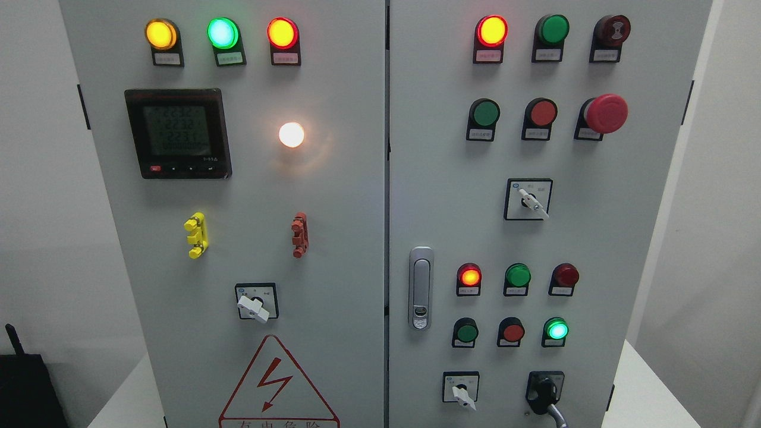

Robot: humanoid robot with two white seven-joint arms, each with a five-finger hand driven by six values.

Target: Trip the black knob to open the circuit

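Electrical test room, grey control cabinet (333, 238), lit indicator lamps (282, 32), digital meter (177, 133), plain white walls (35, 208)

The label plates (167, 58) under the lamps carry print too small to read. The warning triangle (277, 386) is cut off by the bottom edge (its lower characters halved). The meter display (176, 131) shows blurred digits. The black knob (543, 393) ends at that edge.
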